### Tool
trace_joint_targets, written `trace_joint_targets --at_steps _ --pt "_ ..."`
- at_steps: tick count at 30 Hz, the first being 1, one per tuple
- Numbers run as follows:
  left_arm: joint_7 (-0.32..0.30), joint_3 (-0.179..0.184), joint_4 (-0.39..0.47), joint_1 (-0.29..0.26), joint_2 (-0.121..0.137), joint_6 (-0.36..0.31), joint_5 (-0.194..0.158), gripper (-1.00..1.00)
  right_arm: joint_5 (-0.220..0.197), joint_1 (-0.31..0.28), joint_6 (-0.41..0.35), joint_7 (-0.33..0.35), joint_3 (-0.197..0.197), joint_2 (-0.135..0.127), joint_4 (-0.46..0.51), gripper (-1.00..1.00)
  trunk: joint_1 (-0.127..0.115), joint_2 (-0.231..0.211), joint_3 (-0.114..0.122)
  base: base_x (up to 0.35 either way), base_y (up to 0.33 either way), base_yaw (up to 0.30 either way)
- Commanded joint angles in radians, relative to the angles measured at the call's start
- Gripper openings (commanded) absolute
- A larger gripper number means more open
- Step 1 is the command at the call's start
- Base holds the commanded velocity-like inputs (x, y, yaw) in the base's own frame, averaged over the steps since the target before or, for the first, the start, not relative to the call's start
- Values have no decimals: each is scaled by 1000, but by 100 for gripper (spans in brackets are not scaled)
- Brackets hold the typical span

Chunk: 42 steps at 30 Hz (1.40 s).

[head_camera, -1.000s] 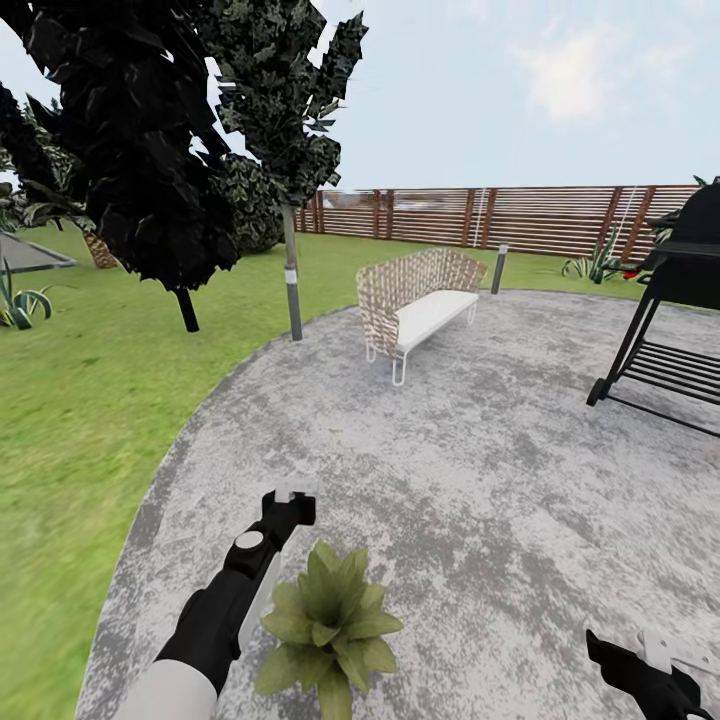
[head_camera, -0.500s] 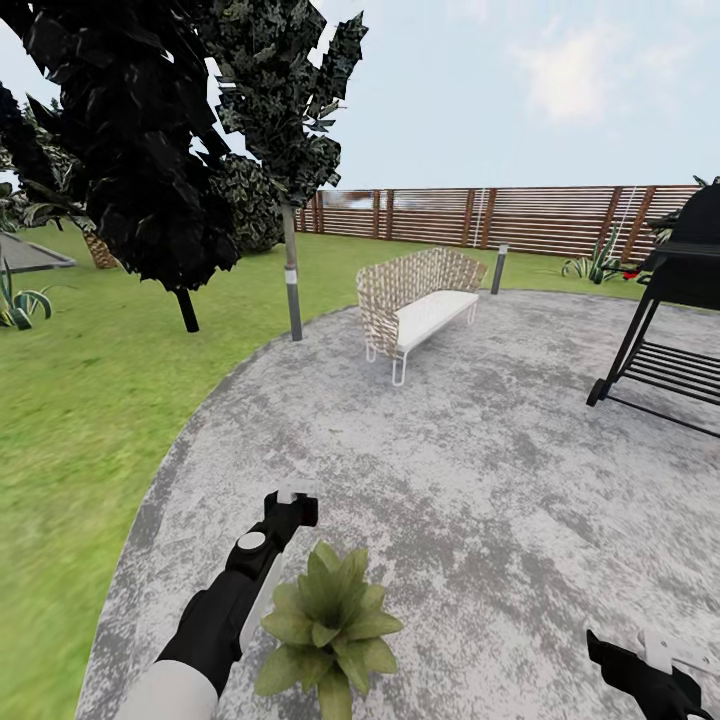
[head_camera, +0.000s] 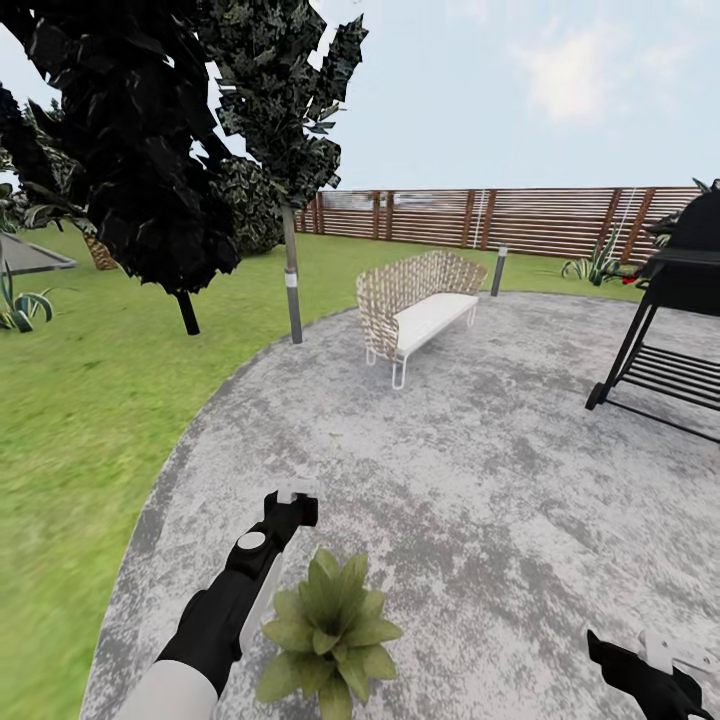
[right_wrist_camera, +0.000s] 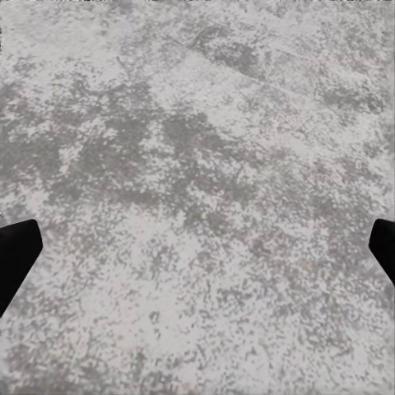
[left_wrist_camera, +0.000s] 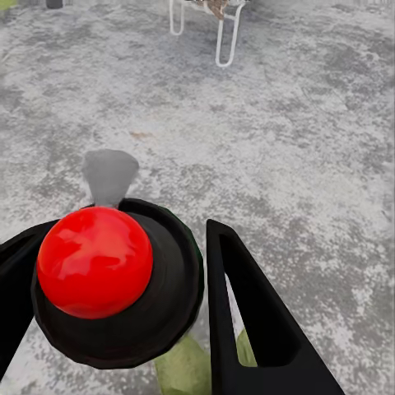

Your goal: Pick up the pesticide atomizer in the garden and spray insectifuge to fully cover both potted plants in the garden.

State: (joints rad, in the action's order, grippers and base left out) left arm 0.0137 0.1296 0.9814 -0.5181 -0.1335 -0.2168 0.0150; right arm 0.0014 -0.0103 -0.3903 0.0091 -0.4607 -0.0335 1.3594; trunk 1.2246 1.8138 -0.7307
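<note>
From the head view my left hand (head_camera: 290, 497) hovers beside the potted plant (head_camera: 330, 630) on the paving; at the left wrist it is clamped on the atomizer (left_wrist_camera: 115, 284), seemingly rigid, light, gripped below its red cap; my right hand's fingertips (right_wrist_camera: 16, 251) spread empty.

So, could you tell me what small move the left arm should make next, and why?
Probably swing the left gripper, shut on the atomizer, slightly toward the potted plant and tip it down. In the head view the plant sits just beside and below that gripper, while the nozzle faces bare paving.
</note>
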Motion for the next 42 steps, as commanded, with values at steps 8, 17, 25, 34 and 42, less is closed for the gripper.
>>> trace_joint_targets --at_steps 8,17,25,34,42 --pt "2 1 0 0 0 -6 2 -100 0 0 -6 0 3 2 0 100 -31 -56 24 0 0 0" --pt "3 -1 1 0 2 -6 1 -100 0 0 -6 0 2 7 0 100 -65 -119 52 0 0 0" --pt "3 -5 2 0 5 -10 3 -100 0 2 -6 1 3 7 -3 100 -77 -140 62 0 0 0" --pt "-2 -8 3 -5 65 -177 11 -100 1 3 -6 1 3 5 -4 100 -77 -140 62 0 0 0" --pt "-431 15 2 -11 264 -193 240 -100 10 -39 -9 10 410 -5 -10 100 -77 -140 62 0 0 0"
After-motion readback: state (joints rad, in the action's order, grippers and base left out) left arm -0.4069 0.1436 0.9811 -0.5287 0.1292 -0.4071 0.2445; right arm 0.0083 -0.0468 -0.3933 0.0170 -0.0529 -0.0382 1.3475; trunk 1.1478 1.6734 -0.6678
